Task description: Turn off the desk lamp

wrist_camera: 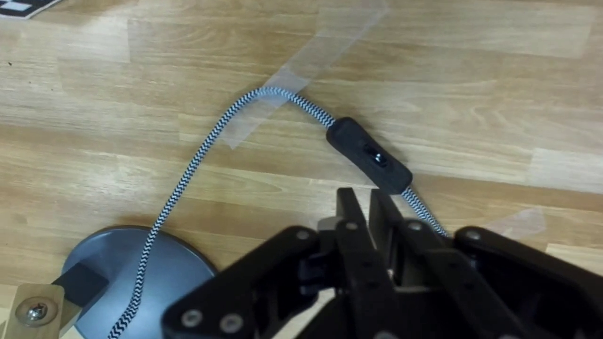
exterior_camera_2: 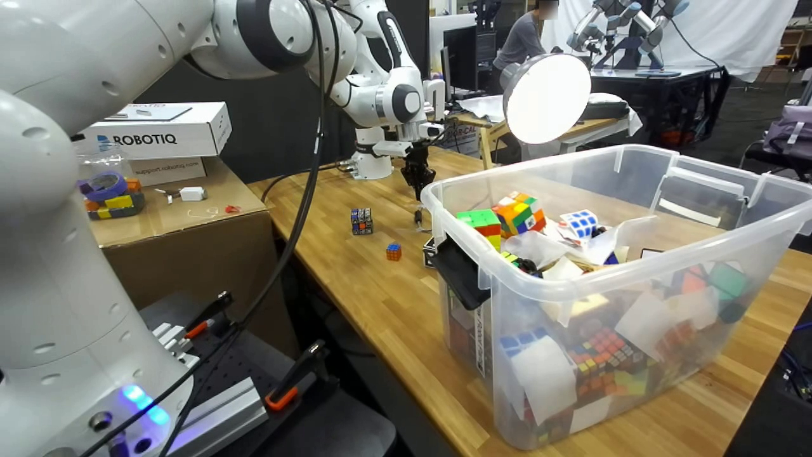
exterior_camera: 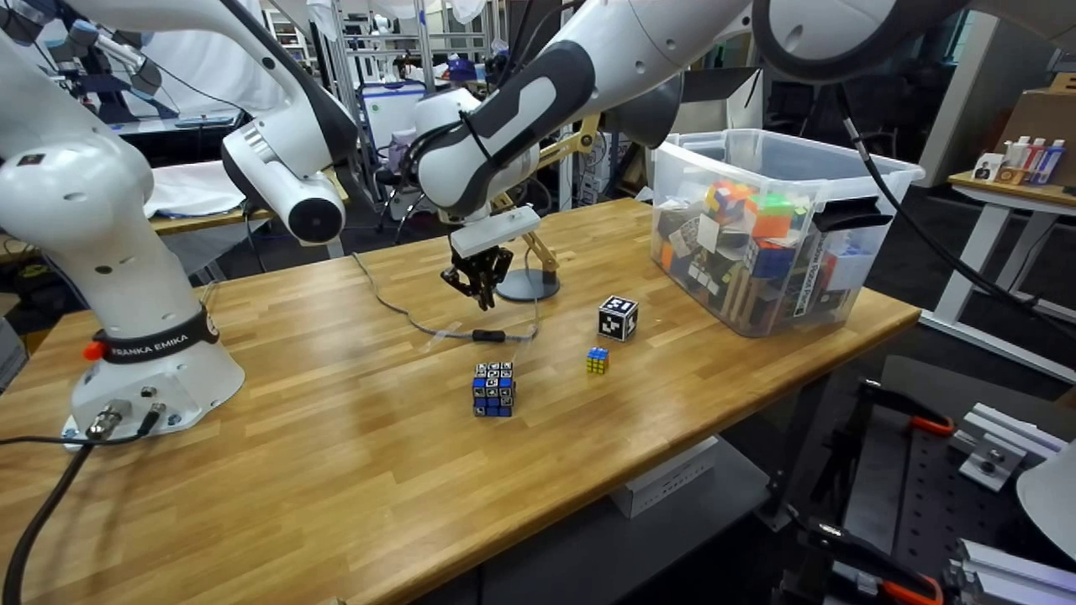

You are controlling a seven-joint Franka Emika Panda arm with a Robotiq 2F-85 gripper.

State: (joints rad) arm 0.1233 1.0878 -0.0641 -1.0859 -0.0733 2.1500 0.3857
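— The wooden desk (exterior_camera: pixel 353 470) is set in a cluttered workroom. How are the fingers (wrist_camera: pixel 348 209) found?

— Clenched, with only a sliver of gap between the tips and nothing grasped. They are held above the desk, and no contact is seen. The black inline switch (wrist_camera: pixel 363 157) is shown just beyond the tips in the wrist view.

— How is the press best made?

— The tips should be moved over the small rocker (wrist_camera: pixel 377 156), since they are lined up nearer the switch's end. A slow, straight push should then be given to the raised half; which half that is cannot be made out. Both fingers are best used as one blunt tool. If the push is landed off centre, the switch may be rolled aside, although the braided cord (wrist_camera: pixel 183 183) is crossed by transparent tape (wrist_camera: pixel 325 52) near it.

— And the pose?

— The arm (exterior_camera: pixel 622 59) is stretched over the desk and sloped downward, with the fingers pointed down at it.

— Where is the desk lamp (exterior_camera: pixel 580 139) placed?

— Its round base (exterior_camera: pixel 523 288) is stood on the desk, near the fingers. In an exterior view the shade (exterior_camera_2: pixel 549 98) is seen glowing, so the switching-off is judged not yet done.
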